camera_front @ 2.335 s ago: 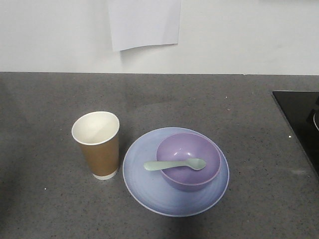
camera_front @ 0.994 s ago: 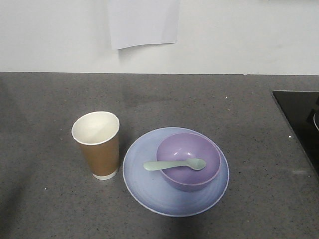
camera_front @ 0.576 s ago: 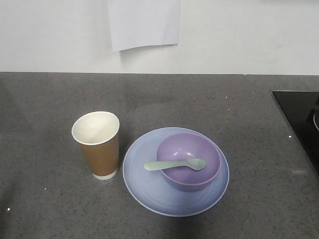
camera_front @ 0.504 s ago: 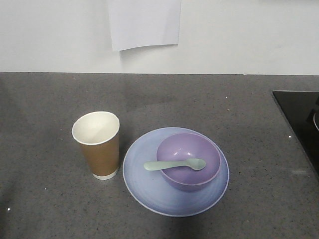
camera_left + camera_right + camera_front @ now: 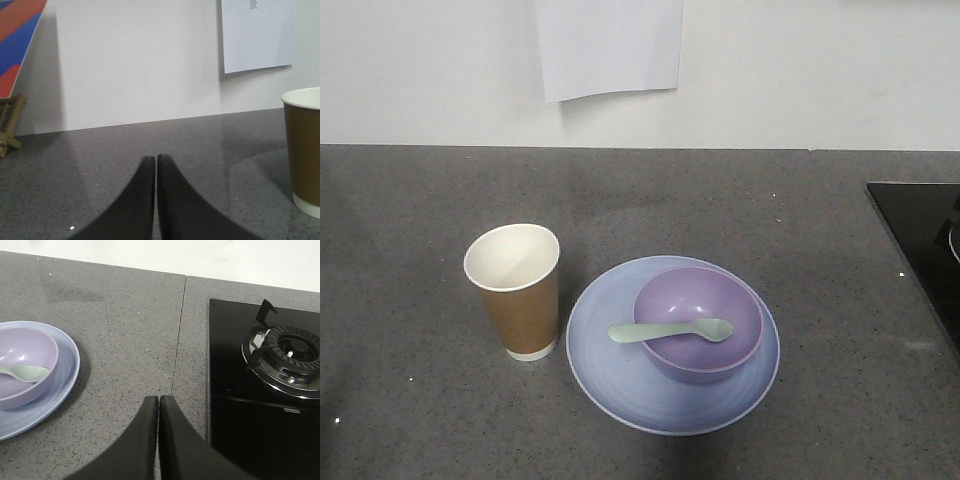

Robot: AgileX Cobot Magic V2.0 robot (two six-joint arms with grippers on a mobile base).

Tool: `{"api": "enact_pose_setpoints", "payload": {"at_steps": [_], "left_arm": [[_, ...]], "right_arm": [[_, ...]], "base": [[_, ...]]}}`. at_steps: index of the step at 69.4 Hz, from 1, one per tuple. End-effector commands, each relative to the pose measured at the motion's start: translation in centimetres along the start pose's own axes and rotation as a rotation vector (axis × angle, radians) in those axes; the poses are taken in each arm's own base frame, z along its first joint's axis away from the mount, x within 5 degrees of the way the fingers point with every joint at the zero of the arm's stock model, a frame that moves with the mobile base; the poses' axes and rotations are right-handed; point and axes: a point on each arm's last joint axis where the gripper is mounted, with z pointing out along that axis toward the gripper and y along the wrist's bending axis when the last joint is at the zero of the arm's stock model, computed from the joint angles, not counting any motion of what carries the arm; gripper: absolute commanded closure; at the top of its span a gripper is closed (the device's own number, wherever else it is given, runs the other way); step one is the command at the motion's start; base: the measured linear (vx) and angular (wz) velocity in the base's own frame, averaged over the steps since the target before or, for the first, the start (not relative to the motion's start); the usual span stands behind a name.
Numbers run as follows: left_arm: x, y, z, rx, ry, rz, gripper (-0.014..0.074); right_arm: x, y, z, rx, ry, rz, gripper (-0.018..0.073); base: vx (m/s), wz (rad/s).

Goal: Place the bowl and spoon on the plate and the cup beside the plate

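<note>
On blue plate (image 5: 610, 375), glossy lavender bowl (image 5: 698, 322)

The bowl (image 5: 699, 322) sat on the plate (image 5: 610, 370) at lower centre, spoon (image 5: 670, 331) across it, cup (image 5: 515, 290) just left.

The front-facing view looks down at a slant on the grey countertop (image 5: 720, 200), toward the white wall — cup (image 5: 515, 290) at left, plate (image 5: 610, 380) at centre, hob edge at right. The left wrist view sits low, almost at counter level, facing the wall, with the cup (image 5: 302, 150) close at its right edge. The right wrist view looks down from higher up, near the seam between the counter and the gas hob (image 5: 260, 385) — it shares the plate (image 5: 67, 370) and bowl (image 5: 25, 365) with the front view.
</note>
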Motion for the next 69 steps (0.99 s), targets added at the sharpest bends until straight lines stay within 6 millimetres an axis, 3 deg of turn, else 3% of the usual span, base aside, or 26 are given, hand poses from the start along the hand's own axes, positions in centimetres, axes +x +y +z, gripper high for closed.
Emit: {"api": "enact_pose_setpoints", "payload": {"at_steps": [1,51,69], "left_arm": [[-1.0,0.0,-0.2,-0.004,-0.094,-0.013,0.0604],[-1.0,0.0,-0.2,-0.004,-0.094,-0.012,0.0604],[-1.0,0.0,-0.2,-0.004,-0.094,-0.012,0.0604]], "right_arm": [[-1.1,0.0,-0.2,0.003,-0.081,-0.017,0.0570],[-1.1,-0.1,-0.3,0.011,-0.081,-0.026,0.0570],[1.3,0.0,0.1,0.031,-0.200,-0.013,0.0570]], "base": [[0.00,0.00],[0.00,0.00],[0.00,0.00]]}}
